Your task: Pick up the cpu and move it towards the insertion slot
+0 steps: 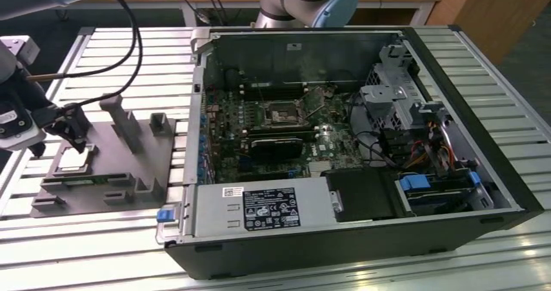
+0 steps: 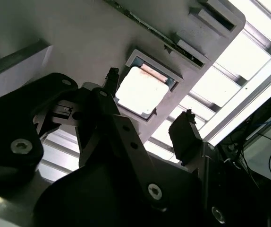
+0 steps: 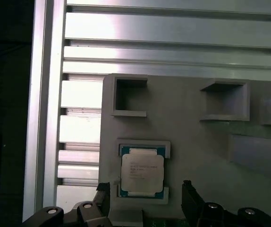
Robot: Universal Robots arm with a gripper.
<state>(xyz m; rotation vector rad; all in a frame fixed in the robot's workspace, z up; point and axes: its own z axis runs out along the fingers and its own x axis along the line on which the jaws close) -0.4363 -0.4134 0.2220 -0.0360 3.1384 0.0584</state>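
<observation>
The end effector point(image 2: 149, 97) hangs over the grey fixture point(image 1: 95, 200) on the table point(image 1: 138, 52), its fingers spread wide and empty, one on each side of the cpu point(image 3: 141, 171). The chip lies flat in a shallow recess, a pocket that looks meant to keep it square for a clean side grip. The insertion slot point(image 1: 282, 115) sits well apart, on the green board inside the open computer case point(image 1: 344, 246).

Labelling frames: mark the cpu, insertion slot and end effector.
cpu point(image 3: 142, 172), first wrist view, centre of its metal top.
insertion slot point(image 1: 282, 114), exterior view, dark middle of the socket.
end effector point(image 3: 145, 189), first wrist view, midway between fingertips.
</observation>
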